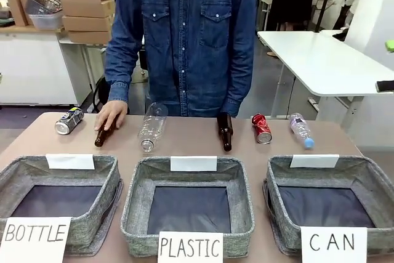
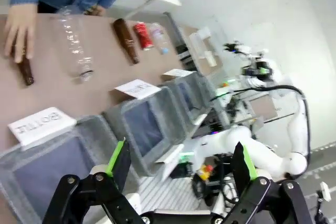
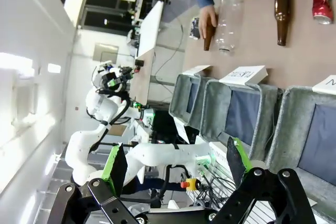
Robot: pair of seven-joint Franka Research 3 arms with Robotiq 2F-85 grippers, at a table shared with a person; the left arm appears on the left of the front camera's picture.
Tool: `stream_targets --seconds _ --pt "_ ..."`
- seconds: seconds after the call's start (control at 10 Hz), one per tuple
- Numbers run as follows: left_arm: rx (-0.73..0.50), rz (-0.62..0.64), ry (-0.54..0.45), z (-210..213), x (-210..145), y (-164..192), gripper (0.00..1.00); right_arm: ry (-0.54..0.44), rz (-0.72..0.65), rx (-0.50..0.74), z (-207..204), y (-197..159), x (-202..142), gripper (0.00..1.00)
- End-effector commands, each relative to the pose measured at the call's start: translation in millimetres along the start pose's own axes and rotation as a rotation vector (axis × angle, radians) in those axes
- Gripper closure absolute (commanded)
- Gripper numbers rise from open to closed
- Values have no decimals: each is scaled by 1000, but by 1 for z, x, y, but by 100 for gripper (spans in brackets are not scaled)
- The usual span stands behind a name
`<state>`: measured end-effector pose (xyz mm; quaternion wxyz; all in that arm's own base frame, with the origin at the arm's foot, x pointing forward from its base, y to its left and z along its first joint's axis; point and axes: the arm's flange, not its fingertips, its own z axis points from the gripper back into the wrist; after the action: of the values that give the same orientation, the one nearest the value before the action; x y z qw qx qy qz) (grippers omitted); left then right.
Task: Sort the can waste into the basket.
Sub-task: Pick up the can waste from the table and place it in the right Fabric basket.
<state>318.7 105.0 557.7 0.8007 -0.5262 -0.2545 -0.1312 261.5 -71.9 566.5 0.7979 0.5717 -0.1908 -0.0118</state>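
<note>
a brown table [image 1: 184,143] runs between the robot and a person in a denim shirt standing at its far edge, with white desks and cardboard boxes in the room behind.

the left gripper [image 2: 182,155] has its green-padded fingers spread wide with nothing between them, and it hangs back over the near edge of the table. the right gripper [image 3: 176,151] is the same: spread, empty, pulled back. neither touches anything, which reads as a waiting pose that leaves the table free for the person.

just below them, along the near side, sit three grey baskets, each with a card facing the robot so the bins can be told apart: the bottle basket [image 1: 112,170] on the left, the plastic basket [image 1: 131,196] in the middle and the can basket [image 1: 370,180] on the right, its dark floor bare.

the waste lies on its side in a row along the far side. the red can [image 1: 261,128] is second from the right, almost straight beyond the can basket, so it looks like the short carry. the dark can [image 1: 68,121] is at the far left and would have to cross the whole table. just beside it the person's hand [image 1: 111,114] rests on a brown bottle [image 1: 100,137]. a big clear bottle [image 1: 152,126], a second brown bottle [image 1: 225,131] and a small clear bottle [image 1: 301,130] lie between and around the cans.
</note>
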Motion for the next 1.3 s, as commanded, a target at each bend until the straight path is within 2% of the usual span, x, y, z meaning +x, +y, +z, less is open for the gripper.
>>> stream_targets --seconds 0.0,0.1,0.2,0.3,0.5,0.7,0.9,1.0,1.2 --pt "164 51 59 5 38 21 0 -6 30 19 -1 2 4 0" --pt "145 86 115 0 53 33 0 -6 30 19 -1 2 4 0" --pt "75 66 151 -3 56 33 0 -6 30 19 -1 2 4 0" --pt "3 40 130 9 54 28 0 -6 30 19 -1 2 4 0" --pt "-269 -86 204 67 25 1 0 -6 30 19 -1 2 4 0" --pt "-276 -195 186 120 -32 -31 0 -6 30 19 -1 2 4 0" --pt "-247 -183 21 170 -77 -38 0 -6 30 19 -1 2 4 0" --pt "-244 -150 -30 184 -90 -35 0 -6 30 19 -1 2 4 0" --pt "-267 -134 -47 192 -100 -27 0 -6 30 19 -1 2 4 0"
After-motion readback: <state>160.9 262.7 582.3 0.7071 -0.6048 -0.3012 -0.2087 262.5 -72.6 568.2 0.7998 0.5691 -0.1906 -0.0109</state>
